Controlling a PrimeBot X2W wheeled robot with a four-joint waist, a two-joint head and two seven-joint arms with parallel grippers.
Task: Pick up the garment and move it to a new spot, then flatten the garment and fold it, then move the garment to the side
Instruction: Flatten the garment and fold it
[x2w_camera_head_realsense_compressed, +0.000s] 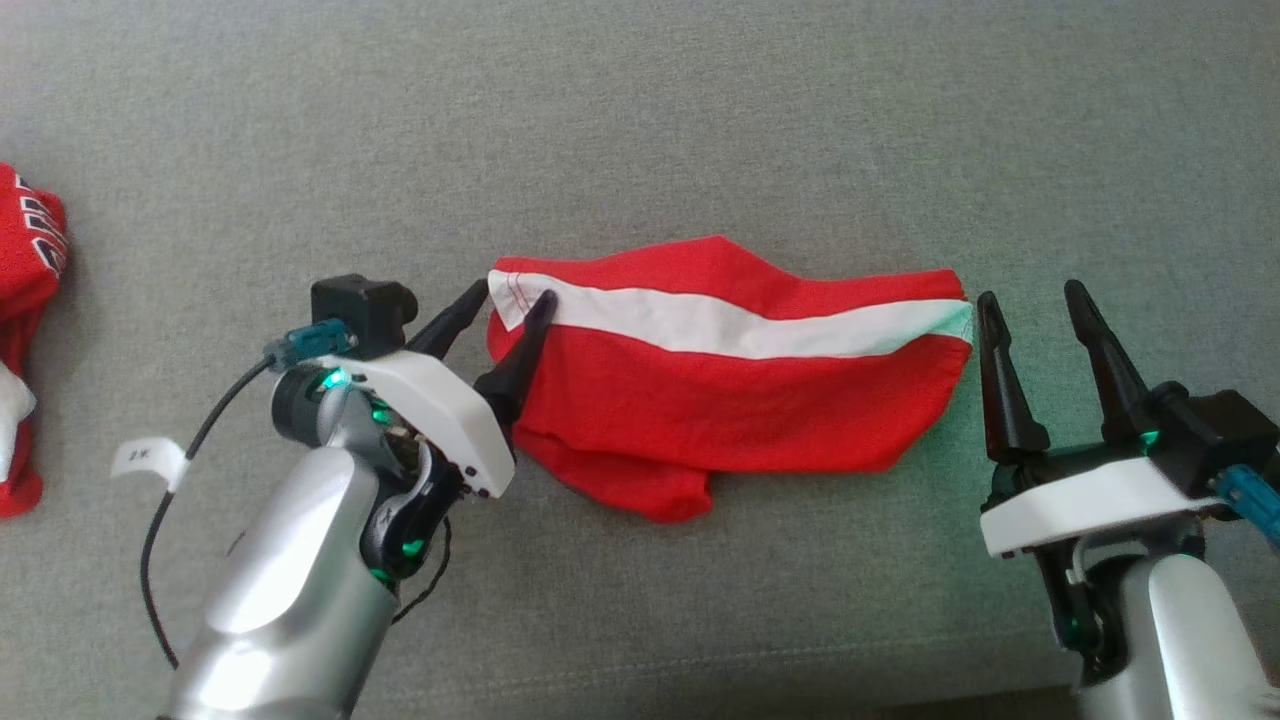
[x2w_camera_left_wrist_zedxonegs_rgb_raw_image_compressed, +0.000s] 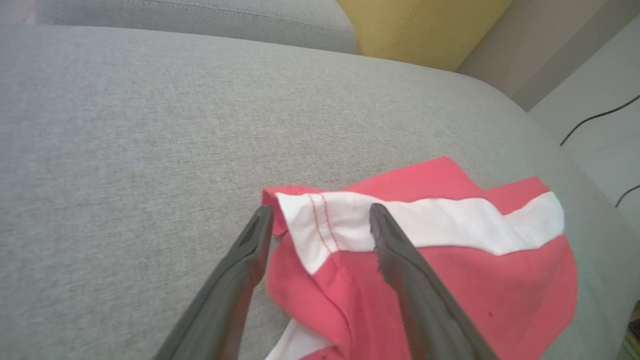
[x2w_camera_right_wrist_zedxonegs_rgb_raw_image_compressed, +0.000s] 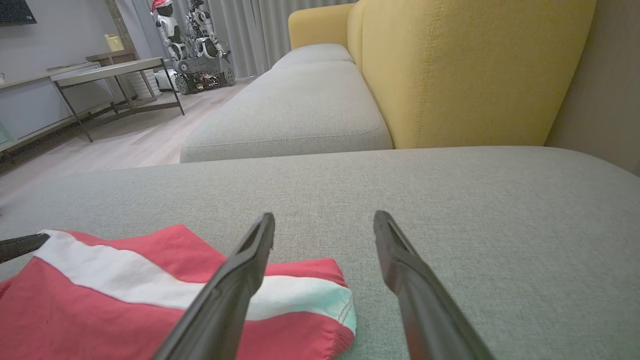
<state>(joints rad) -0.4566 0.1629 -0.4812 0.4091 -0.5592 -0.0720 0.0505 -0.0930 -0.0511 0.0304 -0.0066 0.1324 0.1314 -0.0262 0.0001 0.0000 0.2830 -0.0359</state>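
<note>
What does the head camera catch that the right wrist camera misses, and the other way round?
Head view adds: the left arm's silver forearm and more red clothing at the left edge. Right wrist view adds: a yellow backrest, a table and parked robots across the room. Both share: the white-striped red garment, the grey cushion, the open right gripper by the garment's right end, and the left gripper, open at its left corner.

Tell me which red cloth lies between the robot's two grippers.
The striped red cloth in the middle; the other red cloth lies far off at the left edge.
</note>
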